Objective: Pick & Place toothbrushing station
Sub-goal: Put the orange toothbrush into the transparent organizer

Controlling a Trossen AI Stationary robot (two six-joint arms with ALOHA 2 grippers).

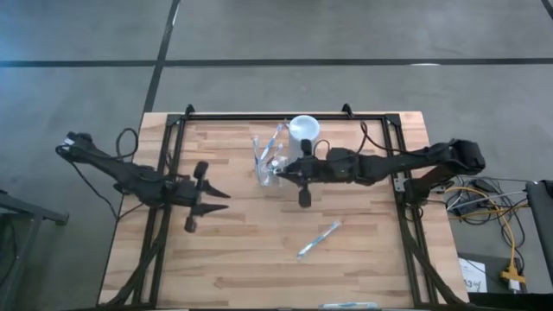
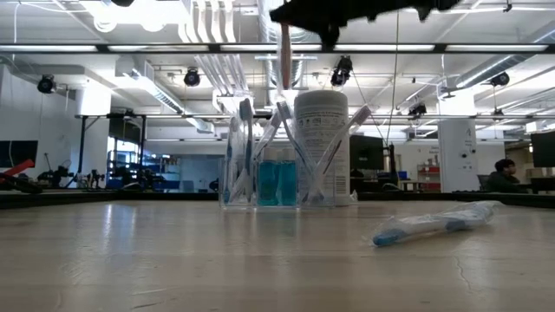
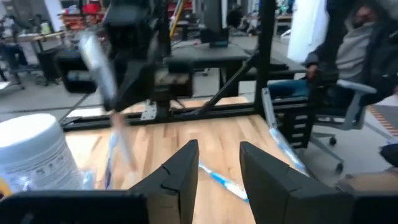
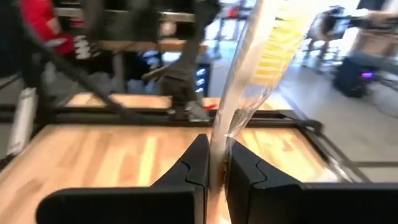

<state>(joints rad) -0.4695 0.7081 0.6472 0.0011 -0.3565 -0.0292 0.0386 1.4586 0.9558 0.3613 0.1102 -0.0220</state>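
Clearly the station is partly assembled. A wrapped toothbrush (image 4: pixel 249 93) is pinched between the closed fingers of the right gripper (image 1: pixel 278 170), which hangs above the clear holder (image 2: pixel 260 178); in the low view the brush (image 2: pixel 284 54) dangles upright from the gripper, its lower end a little above the holder's contents, not yet seated. Directly beneath the gripper, the holder already carries several toothbrushes (image 2: pixel 245 147) leaning at angles and teal tubes (image 2: pixel 277 184) standing in its lower part. Just beyond the right gripper, toward the table's far edge, stands the white canister (image 1: pixel 303 130), touching or nearly touching the holder; which, I cannot tell.

Nearer the front edge and well apart from the right gripper, one more wrapped toothbrush (image 1: pixel 318 239) lies flat on the wooden table (image 1: pixel 233 259). It looks like the main item left to collect. Something pale also shows at the very front edge of the table in the high view, too small to identify.

The left gripper (image 1: pixel 223 200) hovers off to the side of the holder, across from the right gripper, its fingers parted and empty.

My judgement: lowering the held brush into the holder is the step in hand, then fetching the loose brush from the table.
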